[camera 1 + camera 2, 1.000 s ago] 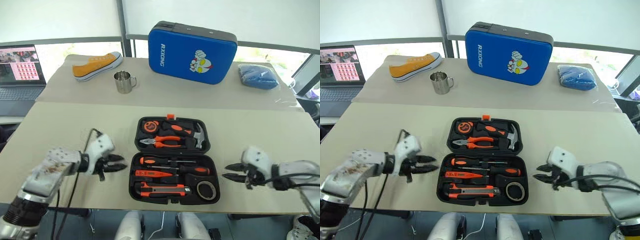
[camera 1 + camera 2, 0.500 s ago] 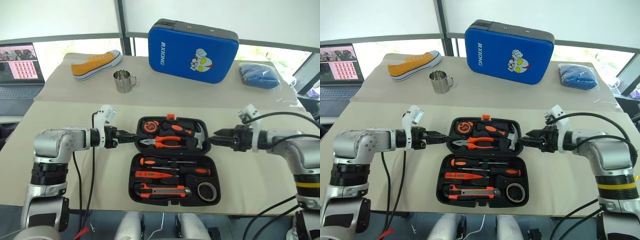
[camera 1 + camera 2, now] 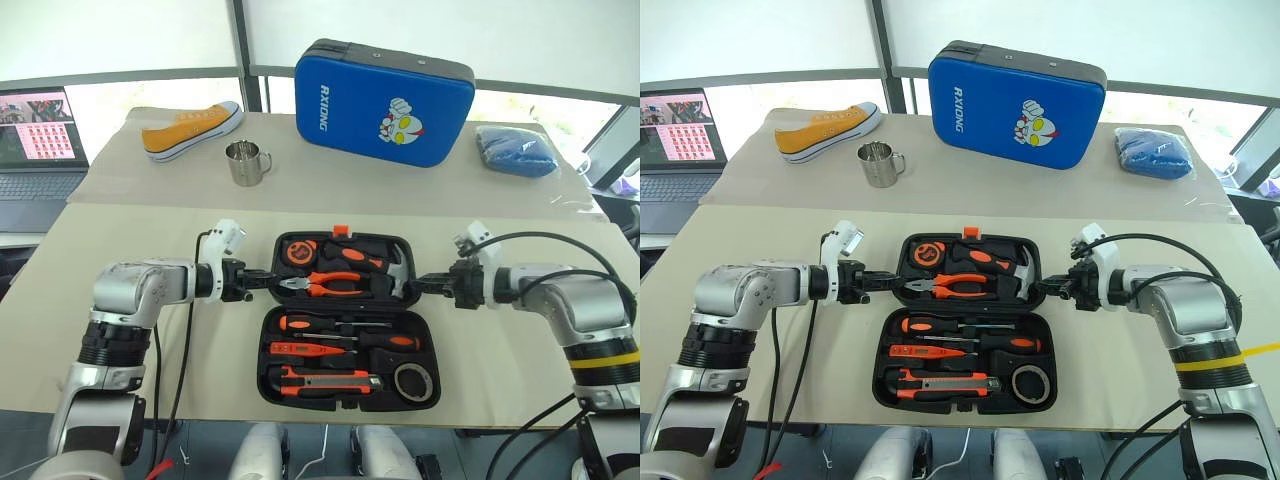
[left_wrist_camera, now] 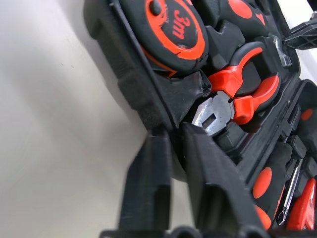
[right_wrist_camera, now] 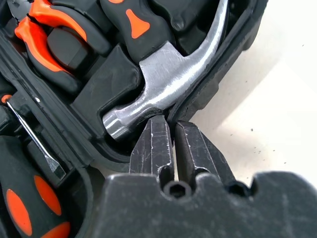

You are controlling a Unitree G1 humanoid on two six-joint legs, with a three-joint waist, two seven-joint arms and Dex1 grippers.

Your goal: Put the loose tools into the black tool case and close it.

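The black tool case (image 3: 266,345) lies open near the table's front edge. Its near half holds two screwdrivers (image 3: 345,331), the slim tester (image 3: 300,349), the utility knife (image 3: 325,380) and the tape roll (image 3: 412,381) in their slots. Pliers (image 3: 325,283) and a hammer (image 3: 385,266) sit in the far half. My left gripper (image 3: 268,281) is shut on the far half's left rim (image 4: 148,106), by the pliers' nose (image 4: 213,114). On the opposite side, beside the hammer head (image 5: 148,99), my right gripper (image 3: 420,283) is shut on the right rim (image 5: 208,94).
On the back table stand a blue zip case (image 3: 385,90), an orange shoe (image 3: 192,128), a metal mug (image 3: 245,162) and a blue cloth (image 3: 515,150). A laptop (image 3: 35,140) is at the far left. Bare tabletop flanks the tool case.
Both arms came up from beside the near half and moved inward to the far half's side rims. Both grippers went from open to shut there.
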